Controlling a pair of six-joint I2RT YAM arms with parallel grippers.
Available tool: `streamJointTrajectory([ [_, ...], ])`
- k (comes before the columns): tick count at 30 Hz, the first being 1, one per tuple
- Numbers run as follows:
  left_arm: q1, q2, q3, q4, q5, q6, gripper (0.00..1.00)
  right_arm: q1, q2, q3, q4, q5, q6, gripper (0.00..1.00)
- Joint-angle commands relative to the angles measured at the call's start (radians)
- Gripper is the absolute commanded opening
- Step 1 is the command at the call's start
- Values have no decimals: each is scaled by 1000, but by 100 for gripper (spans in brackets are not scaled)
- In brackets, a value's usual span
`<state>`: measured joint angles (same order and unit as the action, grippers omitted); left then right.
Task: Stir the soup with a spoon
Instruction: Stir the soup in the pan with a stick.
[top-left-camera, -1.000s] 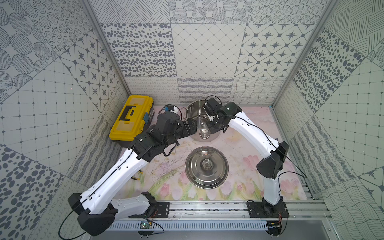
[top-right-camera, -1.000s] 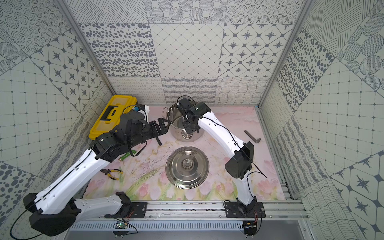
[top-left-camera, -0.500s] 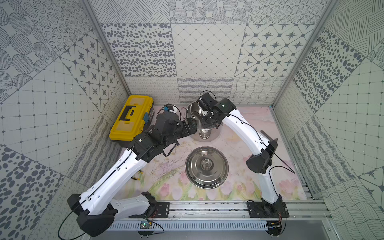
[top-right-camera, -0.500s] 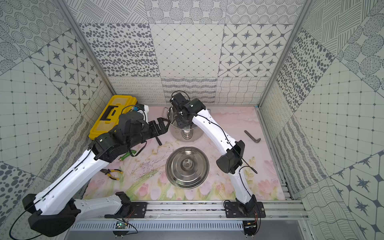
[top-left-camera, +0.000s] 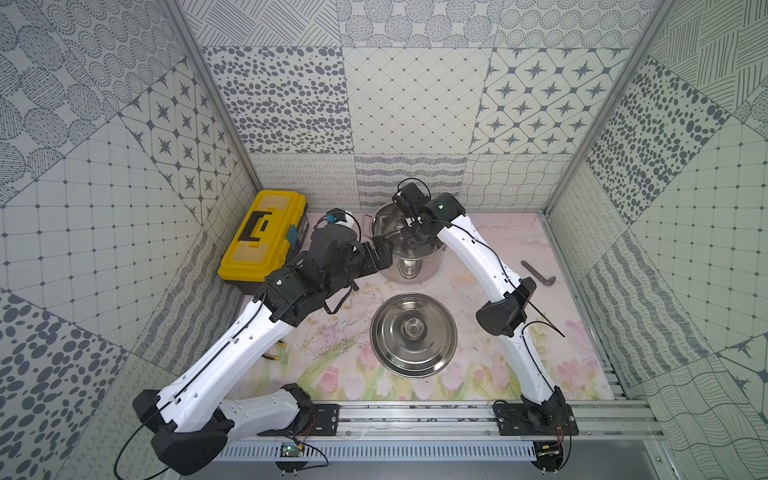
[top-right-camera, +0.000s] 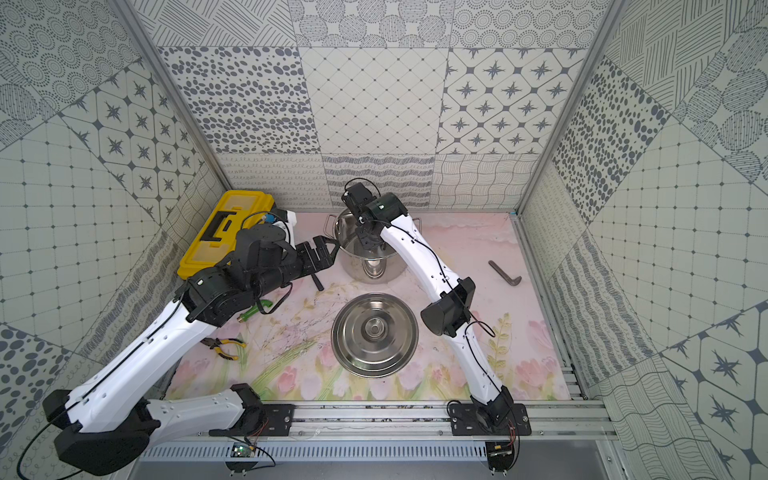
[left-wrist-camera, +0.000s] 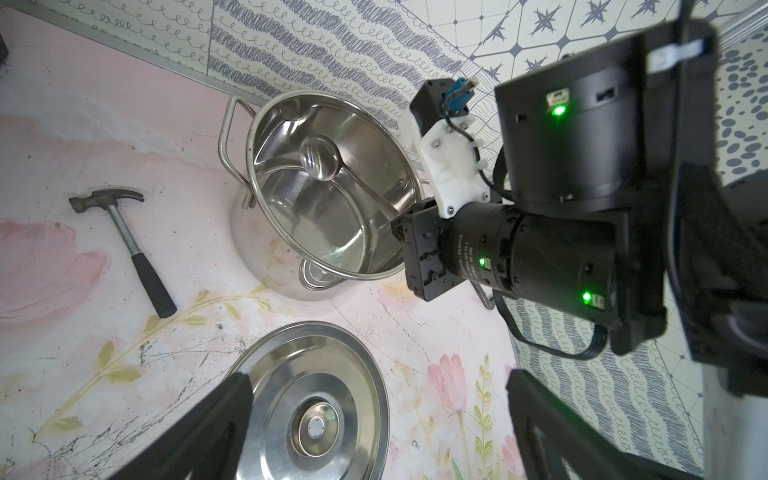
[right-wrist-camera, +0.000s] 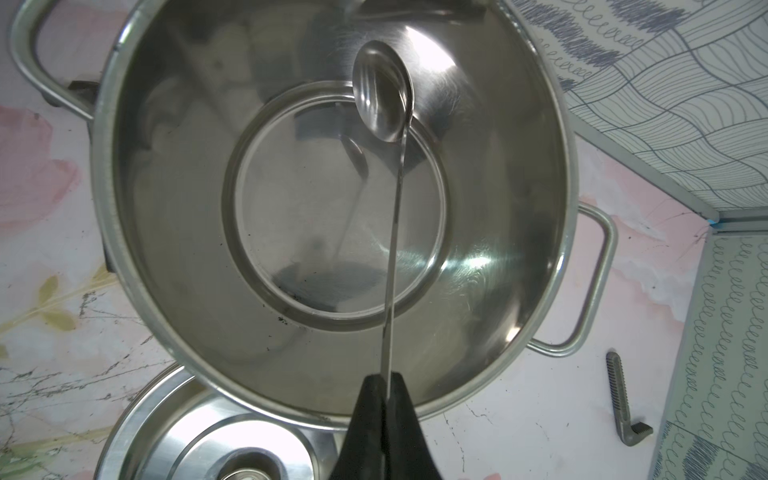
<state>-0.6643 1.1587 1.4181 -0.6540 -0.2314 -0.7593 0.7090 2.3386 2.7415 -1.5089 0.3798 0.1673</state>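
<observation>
The soup pot (top-left-camera: 411, 270), a shiny steel stockpot (top-right-camera: 374, 270) with loop handles, stands at the back of the mat; no liquid shows inside it (right-wrist-camera: 332, 208). My right gripper (right-wrist-camera: 388, 376) hangs over the pot's near rim (top-left-camera: 411, 239), shut on the thin handle of the steel spoon (right-wrist-camera: 395, 249). The spoon's small round bowl (left-wrist-camera: 319, 158) hangs inside the pot near the far wall. My left gripper (top-right-camera: 326, 249) is open and holds nothing, just left of the pot's wall. In the left wrist view its fingers (left-wrist-camera: 232, 399) straddle the lid.
A flat steel lid (top-left-camera: 413, 334) with a knob lies in front of the pot. A yellow toolbox (top-left-camera: 262, 237) stands at the back left. A hammer (left-wrist-camera: 124, 232) lies left of the pot, pliers (top-right-camera: 222, 347) under my left arm, a grey hex key (top-left-camera: 538, 273) at the right.
My right wrist has swung to the left over the pot, carrying the spoon with it. The left arm has hardly moved.
</observation>
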Motion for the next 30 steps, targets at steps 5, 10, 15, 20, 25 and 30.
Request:
streamJointTrajectory([
  [5, 3, 2, -4, 18, 6, 7, 99, -48, -54, -80, 21, 57, -21, 0],
  [10, 4, -1, 2, 20, -3, 23, 100, -55, -142, -214, 60, 50, -37, 0],
  [15, 5, -2, 1, 24, -3, 22, 99, -51, -245, -372, 94, 11, -38, 0],
  [20, 5, -7, -4, 23, 2, 18, 99, -24, -338, -525, 124, -43, -32, 0],
  [25, 6, -5, -5, 22, 7, 10, 99, 11, -380, -599, 142, -98, 2, 0],
  [30, 5, -6, -5, 22, 14, 4, 99, 36, -360, -577, 167, -142, 42, 0],
])
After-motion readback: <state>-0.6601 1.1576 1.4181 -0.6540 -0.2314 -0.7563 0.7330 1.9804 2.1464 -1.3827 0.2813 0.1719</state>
